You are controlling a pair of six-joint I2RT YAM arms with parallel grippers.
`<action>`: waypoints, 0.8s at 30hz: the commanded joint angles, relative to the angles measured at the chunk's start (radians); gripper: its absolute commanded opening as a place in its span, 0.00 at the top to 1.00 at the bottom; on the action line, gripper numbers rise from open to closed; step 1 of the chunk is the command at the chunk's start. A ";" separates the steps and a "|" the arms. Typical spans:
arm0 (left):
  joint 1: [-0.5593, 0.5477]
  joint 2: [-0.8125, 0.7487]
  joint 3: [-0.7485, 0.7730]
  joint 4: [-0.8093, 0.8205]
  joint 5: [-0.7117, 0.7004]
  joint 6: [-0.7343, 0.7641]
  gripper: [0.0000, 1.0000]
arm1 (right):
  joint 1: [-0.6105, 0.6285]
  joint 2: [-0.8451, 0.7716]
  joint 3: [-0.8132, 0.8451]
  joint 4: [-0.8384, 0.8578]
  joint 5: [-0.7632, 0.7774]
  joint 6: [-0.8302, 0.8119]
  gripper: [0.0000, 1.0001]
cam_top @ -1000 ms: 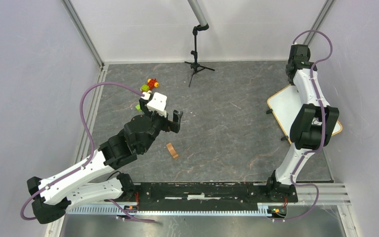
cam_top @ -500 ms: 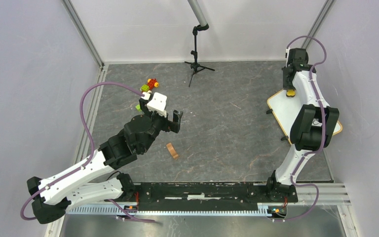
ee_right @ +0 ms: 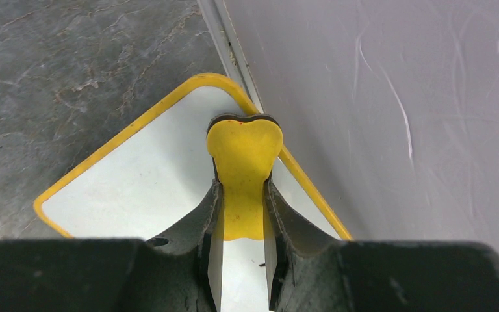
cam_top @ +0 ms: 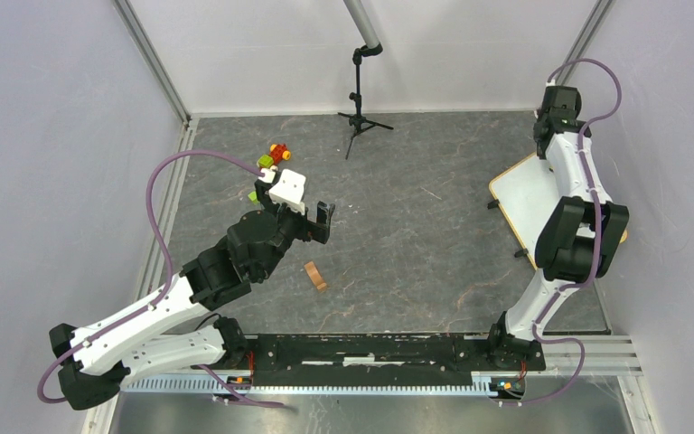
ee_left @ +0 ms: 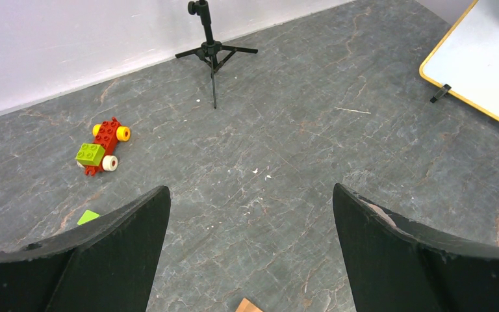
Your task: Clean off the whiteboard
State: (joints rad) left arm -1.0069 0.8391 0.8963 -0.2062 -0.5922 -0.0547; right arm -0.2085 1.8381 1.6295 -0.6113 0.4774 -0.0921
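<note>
The whiteboard lies at the right of the floor, white with a yellow-tan frame, partly hidden by the right arm. In the right wrist view its far corner sits against the wall, and the part in view bears a small black mark. My right gripper is shut on a yellow eraser with a dark felt underside, held over the board's far corner. In the top view the right gripper is near the back right wall. My left gripper is open and empty above the floor, its black fingers wide apart. The board's edge shows at the left wrist view's top right.
A toy of red, green and yellow bricks lies at the back left. A small tan block lies on the floor near the left gripper. A black tripod stands at the back centre. Walls close in the left, back and right sides.
My right gripper with the eraser swung down over the board's far part, then back up and right toward the far corner by the wall. The left arm has not moved.
</note>
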 commanded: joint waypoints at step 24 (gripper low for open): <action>-0.005 -0.028 0.010 0.037 0.017 0.029 0.00 | 0.039 -0.274 -0.363 0.208 0.086 0.126 0.80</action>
State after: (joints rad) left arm -1.0069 0.8310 0.8963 -0.2062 -0.5735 -0.0551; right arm -0.1287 1.6581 1.3224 -0.4938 0.3935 -0.0170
